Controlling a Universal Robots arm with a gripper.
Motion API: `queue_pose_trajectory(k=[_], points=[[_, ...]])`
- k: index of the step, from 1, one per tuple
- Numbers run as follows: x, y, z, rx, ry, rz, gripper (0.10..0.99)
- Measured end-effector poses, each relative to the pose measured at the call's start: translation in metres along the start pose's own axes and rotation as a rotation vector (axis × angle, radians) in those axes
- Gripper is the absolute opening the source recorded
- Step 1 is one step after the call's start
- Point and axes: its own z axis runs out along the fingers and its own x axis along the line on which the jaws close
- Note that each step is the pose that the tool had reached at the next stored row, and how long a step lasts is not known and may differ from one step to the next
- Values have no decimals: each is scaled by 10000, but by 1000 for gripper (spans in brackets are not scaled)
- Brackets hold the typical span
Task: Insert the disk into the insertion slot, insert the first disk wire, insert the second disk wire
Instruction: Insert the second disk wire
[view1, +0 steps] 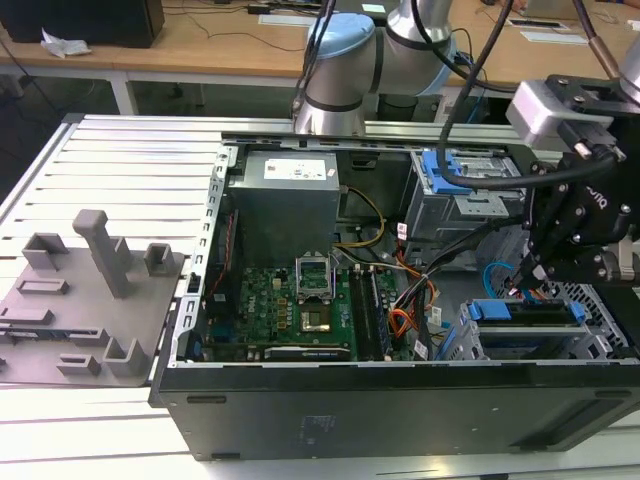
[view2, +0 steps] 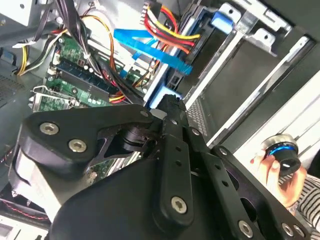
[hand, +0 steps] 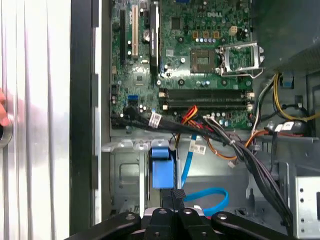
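Note:
In the exterior view the disk (view1: 527, 312), in its bright blue carrier, lies in the perforated grey insertion slot (view1: 592, 303) at the case's front right corner. My gripper (view1: 528, 272) hangs just above the disk's rear end. In the first wrist view its fingers (hand: 165, 216) are close together, and a blue disk wire (hand: 212, 194) loops away beside them. The fingertips sit right against the blue carrier end (hand: 161, 170). In the second wrist view the gripper (view2: 172, 102) tip meets the same blue end, and the contact point is hidden.
The open case holds a green motherboard (view1: 290, 300), a grey power supply (view1: 285, 200) and a bundle of black and coloured cables (hand: 240, 150) close to the gripper. A second bay with a blue latch (view1: 445, 170) stands behind. A person's hand (view2: 280, 167) holds a knob outside the case.

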Motion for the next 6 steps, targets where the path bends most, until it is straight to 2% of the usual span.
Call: queue_pose_trajectory(k=[6], points=[[0, 1, 0, -1, 2, -2, 106]])
